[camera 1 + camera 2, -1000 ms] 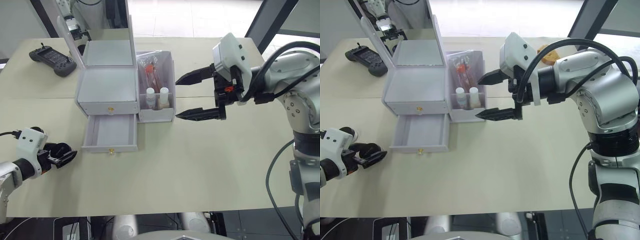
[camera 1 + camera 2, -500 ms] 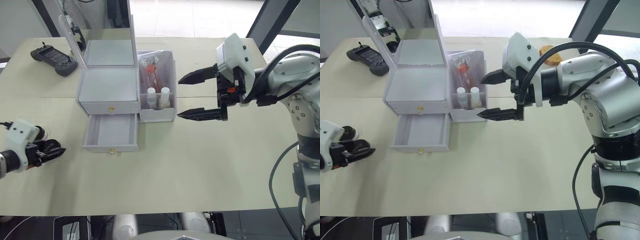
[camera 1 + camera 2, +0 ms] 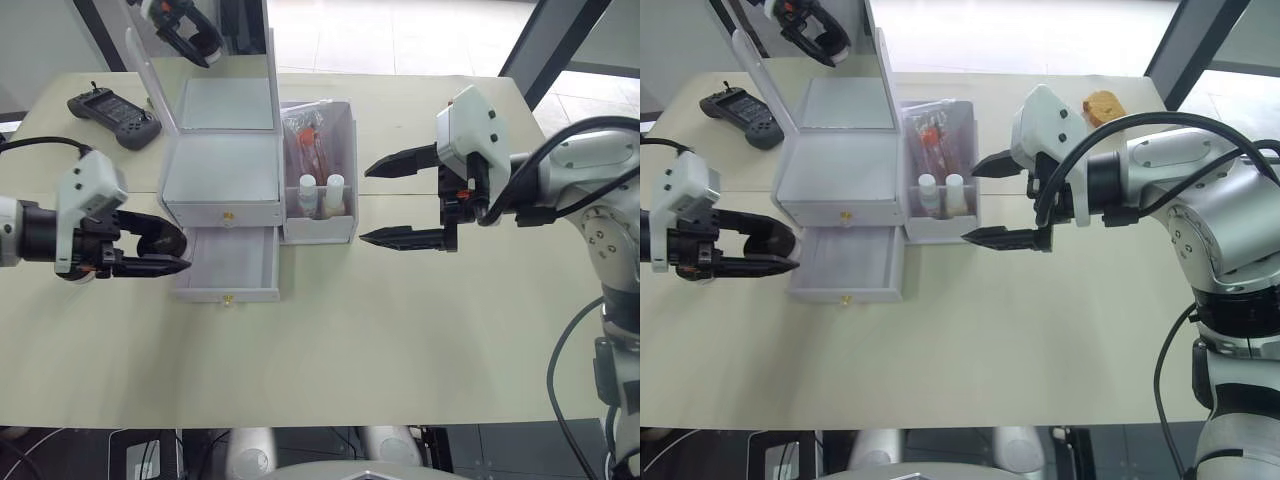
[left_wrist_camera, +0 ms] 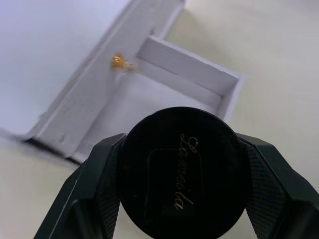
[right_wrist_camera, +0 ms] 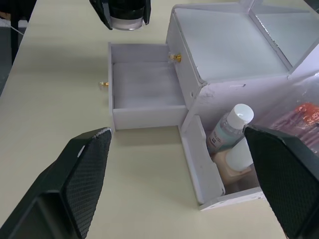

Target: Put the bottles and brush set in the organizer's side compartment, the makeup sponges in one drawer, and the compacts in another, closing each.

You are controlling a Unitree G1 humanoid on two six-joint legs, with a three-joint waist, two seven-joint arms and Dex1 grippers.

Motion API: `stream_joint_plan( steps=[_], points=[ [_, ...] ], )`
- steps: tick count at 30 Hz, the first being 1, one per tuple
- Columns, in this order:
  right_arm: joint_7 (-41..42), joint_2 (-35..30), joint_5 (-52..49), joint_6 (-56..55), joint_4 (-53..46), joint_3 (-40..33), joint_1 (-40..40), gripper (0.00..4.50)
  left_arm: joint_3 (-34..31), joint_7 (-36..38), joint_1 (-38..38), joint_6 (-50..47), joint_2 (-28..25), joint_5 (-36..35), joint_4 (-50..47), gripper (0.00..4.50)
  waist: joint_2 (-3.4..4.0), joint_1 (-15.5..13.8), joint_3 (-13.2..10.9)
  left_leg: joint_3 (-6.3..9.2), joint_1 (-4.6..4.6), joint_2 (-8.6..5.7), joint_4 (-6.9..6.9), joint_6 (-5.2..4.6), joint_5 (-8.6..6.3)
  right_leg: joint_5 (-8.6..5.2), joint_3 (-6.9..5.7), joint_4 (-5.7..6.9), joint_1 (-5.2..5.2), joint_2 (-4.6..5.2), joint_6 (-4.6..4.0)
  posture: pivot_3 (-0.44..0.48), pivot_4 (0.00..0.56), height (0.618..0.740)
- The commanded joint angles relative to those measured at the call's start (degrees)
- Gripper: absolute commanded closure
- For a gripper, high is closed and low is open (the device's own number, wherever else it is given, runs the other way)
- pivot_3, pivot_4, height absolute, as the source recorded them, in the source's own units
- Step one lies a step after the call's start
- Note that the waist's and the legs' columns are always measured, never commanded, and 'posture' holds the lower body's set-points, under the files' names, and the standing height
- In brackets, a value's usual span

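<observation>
From the head, a black compact (image 3: 160,245) is being pinched by the left gripper (image 3: 170,250) beside the organizer's (image 3: 225,180) open lower drawer (image 3: 228,266); the right gripper (image 3: 385,203) is being held spread near the side compartment (image 3: 318,200). At the left wrist, the compact is being clamped above the drawer. At the right wrist, bottles (image 5: 227,132) are being shown standing inside the compartment.

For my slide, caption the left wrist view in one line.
Left gripper holding a round black compact with gold script above the white organizer's open lower drawer.
</observation>
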State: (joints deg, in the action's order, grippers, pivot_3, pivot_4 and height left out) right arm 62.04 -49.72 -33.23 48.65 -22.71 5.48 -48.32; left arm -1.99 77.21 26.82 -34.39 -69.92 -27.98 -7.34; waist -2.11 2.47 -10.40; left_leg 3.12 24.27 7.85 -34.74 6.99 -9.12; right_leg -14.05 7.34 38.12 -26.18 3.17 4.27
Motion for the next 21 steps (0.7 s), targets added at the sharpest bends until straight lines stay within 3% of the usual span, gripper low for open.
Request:
stream_joint_plan(
  steps=[1,7,14,19,21],
  points=[
    [-2.0,-1.2,-1.67,1.44,-3.81,-3.65,0.74,0.0,5.63,1.2,4.85,3.6,2.88,4.97,3.31,1.59,0.0,-0.09,0.0,0.0,0.0,0.0,-0.03,0.0,0.0,0.01,0.01,0.0,0.01,0.0,0.01,0.0,0.15,0.705],
    [-4.74,-2.7,-3.77,4.05,-6.91,-6.1,2.78,0.0,10.65,3.93,8.29,7.59,6.04,10.01,7.37,1.59,-0.01,0.13,0.01,0.05,0.05,0.0,-0.05,-0.03,-0.01,0.05,0.01,0.0,0.01,-0.02,0.04,0.0,0.15,0.705],
    [-6.48,-3.99,-5.25,5.32,-8.34,-7.2,3.73,0.0,12.32,5.52,9.61,12.13,7.38,14.42,11.89,1.59,-0.01,0.0,0.01,0.06,0.05,0.0,-0.08,-0.05,-0.01,0.04,0.02,0.03,0.02,-0.02,0.06,0.0,0.15,0.705],
    [-6.43,-4.83,-5.52,5.46,-8.42,-7.2,3.87,0.0,11.91,5.85,10.72,12.23,8.27,15.38,13.45,0.04,-0.01,-0.12,0.01,0.06,0.06,-0.01,-0.11,-0.05,-0.01,0.04,0.04,0.03,0.04,-0.01,0.07,0.0,0.15,0.705],
    [-6.09,-5.26,-5.59,5.33,-8.22,-7.24,3.91,0.0,11.12,6.54,10.9,11.13,7.76,14.66,12.85,0.01,-0.01,-0.09,0.01,0.06,0.05,0.0,-0.1,-0.05,-0.01,0.05,0.03,0.04,0.04,-0.02,0.07,0.0,0.15,0.705]
  ],
)
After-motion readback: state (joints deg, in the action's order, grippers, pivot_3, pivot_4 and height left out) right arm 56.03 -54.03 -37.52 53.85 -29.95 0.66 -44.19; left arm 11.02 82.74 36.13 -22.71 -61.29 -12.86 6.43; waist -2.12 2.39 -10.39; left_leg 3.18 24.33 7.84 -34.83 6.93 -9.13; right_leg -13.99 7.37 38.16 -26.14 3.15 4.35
